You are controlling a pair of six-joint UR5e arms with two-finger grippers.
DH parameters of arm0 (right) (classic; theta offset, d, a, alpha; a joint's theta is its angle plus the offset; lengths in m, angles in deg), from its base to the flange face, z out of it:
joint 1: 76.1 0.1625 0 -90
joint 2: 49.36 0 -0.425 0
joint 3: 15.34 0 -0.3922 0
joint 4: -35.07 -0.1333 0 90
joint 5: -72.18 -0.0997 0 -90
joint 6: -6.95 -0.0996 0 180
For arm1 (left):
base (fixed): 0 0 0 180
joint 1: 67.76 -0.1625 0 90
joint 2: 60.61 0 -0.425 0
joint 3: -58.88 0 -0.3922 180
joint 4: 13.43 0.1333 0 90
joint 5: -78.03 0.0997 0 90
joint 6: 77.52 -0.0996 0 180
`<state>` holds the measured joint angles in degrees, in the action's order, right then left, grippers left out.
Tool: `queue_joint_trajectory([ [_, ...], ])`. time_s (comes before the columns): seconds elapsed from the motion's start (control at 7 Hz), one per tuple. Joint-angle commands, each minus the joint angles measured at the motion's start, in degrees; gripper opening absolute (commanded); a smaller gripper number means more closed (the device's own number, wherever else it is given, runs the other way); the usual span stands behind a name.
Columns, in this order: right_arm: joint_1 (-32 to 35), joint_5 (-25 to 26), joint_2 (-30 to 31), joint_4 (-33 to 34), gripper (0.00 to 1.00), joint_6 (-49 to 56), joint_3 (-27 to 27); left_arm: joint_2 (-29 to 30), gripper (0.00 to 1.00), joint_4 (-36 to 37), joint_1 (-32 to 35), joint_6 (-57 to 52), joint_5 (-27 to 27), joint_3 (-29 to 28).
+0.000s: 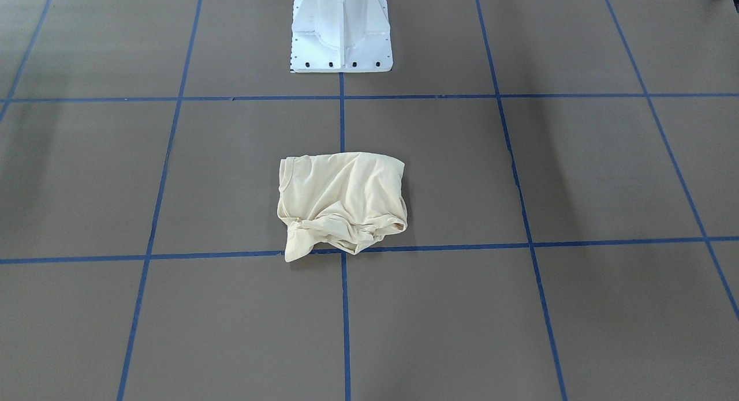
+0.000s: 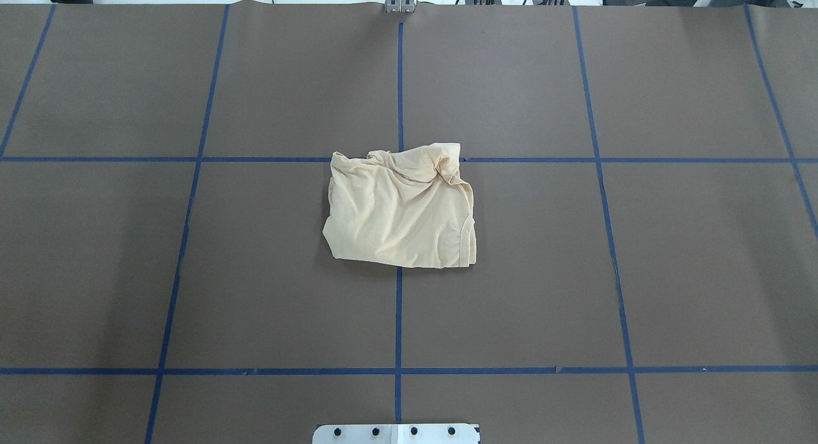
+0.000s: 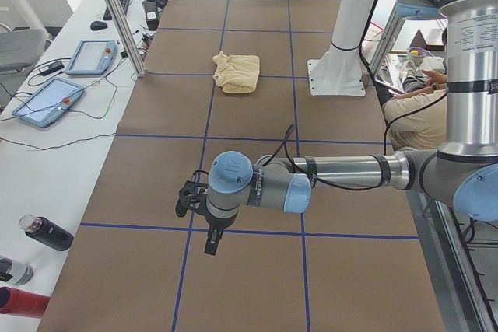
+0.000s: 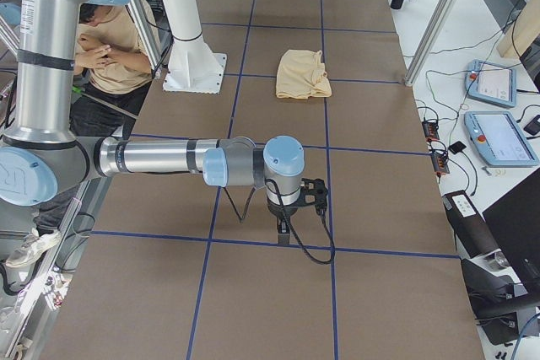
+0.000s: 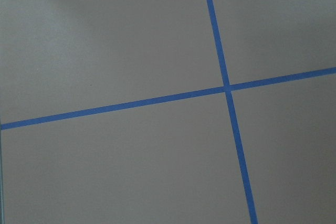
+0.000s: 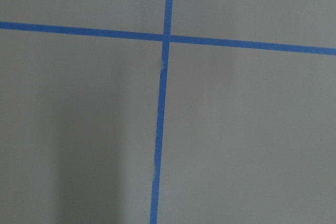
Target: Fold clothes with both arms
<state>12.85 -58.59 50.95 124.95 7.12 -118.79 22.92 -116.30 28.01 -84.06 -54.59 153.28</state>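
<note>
Exterior front-facing view: the cream T-shirt lies in a rumpled, loosely folded bundle on the brown table, directly in front of the white pedestal base, with no arm over it. Overhead exterior view: we see the bundle centred ahead of the pedestal base, its edge farthest from the base bunched and uneven. Exterior left view: the left gripper hangs high over the table, well apart from the shirt and far out to one side of the pedestal base. No cloth hangs from it, but we cannot tell how far it is parted. Exterior right view: the right gripper mirrors it on the pedestal base's other side, equally unreadable. Wrist views: only bare table and blue tape lines, no fingers. We judge that a pinch catching only the top layer of this thin fabric could drag the bundle open.
</note>
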Motion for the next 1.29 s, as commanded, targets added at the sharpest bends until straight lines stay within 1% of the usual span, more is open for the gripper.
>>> queue_joint_trajectory([
  [0.0, -0.01, -0.71, 0.23, -0.14, 1.0, -0.09, 0.26, -0.04, 1.0, -0.84, -0.32, 0.12, -0.19, -0.44],
  [0.14, 0.08, -0.63, 1.36, -0.22, 1.0, 0.43, -0.08, -0.04, 1.0, -0.92, -0.32, 0.12, -0.19, -0.27],
  [0.43, 0.08, 0.51, 1.11, -0.31, 1.0, 0.61, -0.52, -0.04, 1.0, -0.75, -0.32, 0.12, -0.27, -0.35],
  [0.57, 0.08, 0.43, 1.11, -0.31, 1.0, 0.53, -1.4, -0.04, 1.0, -0.66, -0.32, 0.12, -0.45, -0.27],
  [1.14, -0.01, 0.07, 1.29, -0.31, 1.0, 0.35, -1.49, -0.04, 1.0, -0.66, -0.32, 0.12, -1.15, -0.35],
])
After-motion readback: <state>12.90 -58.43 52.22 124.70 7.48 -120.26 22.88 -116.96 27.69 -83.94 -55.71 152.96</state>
